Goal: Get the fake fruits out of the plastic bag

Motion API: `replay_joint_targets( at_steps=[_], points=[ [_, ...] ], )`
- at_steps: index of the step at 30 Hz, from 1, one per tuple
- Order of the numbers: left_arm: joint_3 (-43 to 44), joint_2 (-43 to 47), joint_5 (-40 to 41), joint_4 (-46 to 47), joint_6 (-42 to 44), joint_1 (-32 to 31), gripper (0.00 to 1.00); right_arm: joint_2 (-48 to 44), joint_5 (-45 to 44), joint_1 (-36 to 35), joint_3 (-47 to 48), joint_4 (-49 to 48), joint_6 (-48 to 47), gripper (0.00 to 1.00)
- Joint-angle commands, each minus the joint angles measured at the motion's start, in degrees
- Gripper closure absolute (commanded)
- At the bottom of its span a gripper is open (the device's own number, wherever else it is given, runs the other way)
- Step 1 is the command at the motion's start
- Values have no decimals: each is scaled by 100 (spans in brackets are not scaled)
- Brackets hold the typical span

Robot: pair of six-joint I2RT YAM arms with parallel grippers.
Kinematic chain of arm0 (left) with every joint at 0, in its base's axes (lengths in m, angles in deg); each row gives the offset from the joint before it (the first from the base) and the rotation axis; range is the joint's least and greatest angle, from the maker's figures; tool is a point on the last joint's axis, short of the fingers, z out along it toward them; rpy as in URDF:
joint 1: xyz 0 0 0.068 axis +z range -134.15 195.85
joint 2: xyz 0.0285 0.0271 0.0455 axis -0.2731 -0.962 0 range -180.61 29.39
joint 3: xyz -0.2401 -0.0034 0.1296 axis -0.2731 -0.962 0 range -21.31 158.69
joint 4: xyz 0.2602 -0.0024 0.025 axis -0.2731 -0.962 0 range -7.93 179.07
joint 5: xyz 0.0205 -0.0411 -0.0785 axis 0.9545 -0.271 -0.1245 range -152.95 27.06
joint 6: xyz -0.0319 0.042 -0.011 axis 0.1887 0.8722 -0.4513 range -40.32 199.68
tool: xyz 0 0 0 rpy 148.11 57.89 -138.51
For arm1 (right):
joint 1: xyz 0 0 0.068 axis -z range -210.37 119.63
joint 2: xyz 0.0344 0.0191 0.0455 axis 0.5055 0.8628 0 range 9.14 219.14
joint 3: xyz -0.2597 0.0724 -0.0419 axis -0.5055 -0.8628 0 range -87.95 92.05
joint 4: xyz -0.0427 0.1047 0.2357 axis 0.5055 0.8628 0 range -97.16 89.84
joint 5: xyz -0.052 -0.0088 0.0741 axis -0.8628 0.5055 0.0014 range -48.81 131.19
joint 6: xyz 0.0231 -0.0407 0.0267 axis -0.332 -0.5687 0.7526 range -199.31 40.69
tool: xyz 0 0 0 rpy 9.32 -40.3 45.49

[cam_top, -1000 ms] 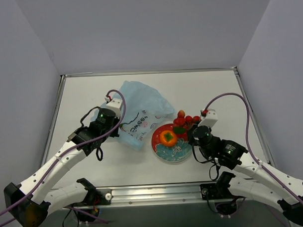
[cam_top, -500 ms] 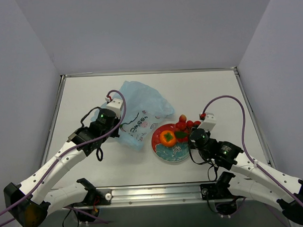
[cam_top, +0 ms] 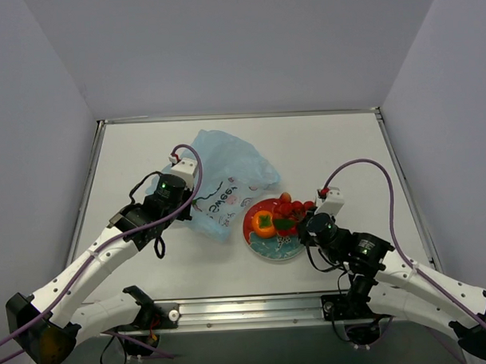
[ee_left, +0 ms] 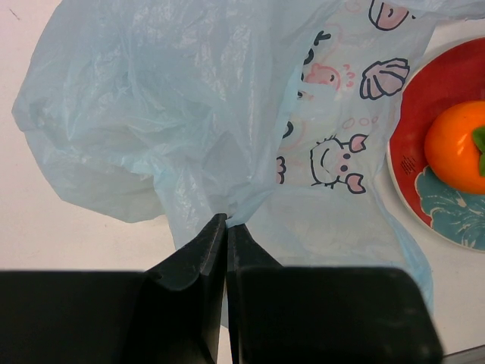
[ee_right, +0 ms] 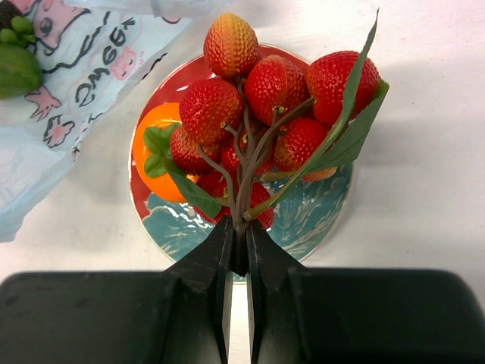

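The light-blue plastic bag (cam_top: 227, 178) lies crumpled at mid-table, left of the plate. My left gripper (cam_top: 189, 209) is shut on a pinched fold of the plastic bag (ee_left: 189, 114) at its near edge, its tips (ee_left: 226, 221) pressed together. An orange fake fruit (cam_top: 264, 223) with a green calyx sits on the red plate (cam_top: 282, 249). My right gripper (ee_right: 239, 229) is shut on the stem of a bunch of red berries (ee_right: 258, 98) with green leaves. The bunch (cam_top: 293, 208) is over the plate and partly covers the orange fruit (ee_right: 149, 120). A green fruit (ee_right: 15, 64) shows at the bag's edge.
The red plate with teal pattern (ee_right: 322, 201) stands right of the bag, its rim just clear of the plastic (ee_left: 424, 98). Raised metal rails edge the table on the left (cam_top: 90, 183) and right (cam_top: 402, 176). Grey walls close in the back and sides.
My right gripper has carried the berry bunch nearer and lower, from the plate's far right rim to over the plate. The left gripper and the bag have not moved.
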State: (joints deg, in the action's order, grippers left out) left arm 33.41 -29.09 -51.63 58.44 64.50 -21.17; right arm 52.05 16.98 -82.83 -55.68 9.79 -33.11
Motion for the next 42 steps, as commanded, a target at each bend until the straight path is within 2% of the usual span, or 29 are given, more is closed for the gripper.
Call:
replay_joint_targets(
  at_steps=[1,8,10,15,17,25,29,34,40,42],
  points=[
    [136,65,-32,13,-29,-25,97,-143,-93,-141,7,-166,65,100],
    [136,82,-33,5,-20,-34,97,94,-49,-246,-28,-166,56,99],
    [127,91,-41,5,-20,-43,97,155,-32,-281,-72,-157,117,93],
    [127,82,-32,-4,-11,-69,93,121,-102,-422,-221,-157,302,66],
    [127,73,-24,-13,-11,-78,92,42,-93,-440,-256,-157,346,61],
    [144,56,3,-30,-11,-104,89,-257,-146,-501,94,211,302,56],
    [136,56,11,-30,-11,-104,88,-476,-93,-510,411,414,241,49],
    [136,73,47,-39,-3,-104,87,-609,39,-519,823,441,57,47],
    [127,170,55,-4,-3,-104,87,-74,293,-528,1290,-181,-549,47],
    [83,301,47,92,-3,-104,95,409,390,-519,1431,-428,-690,47]
  ],
)
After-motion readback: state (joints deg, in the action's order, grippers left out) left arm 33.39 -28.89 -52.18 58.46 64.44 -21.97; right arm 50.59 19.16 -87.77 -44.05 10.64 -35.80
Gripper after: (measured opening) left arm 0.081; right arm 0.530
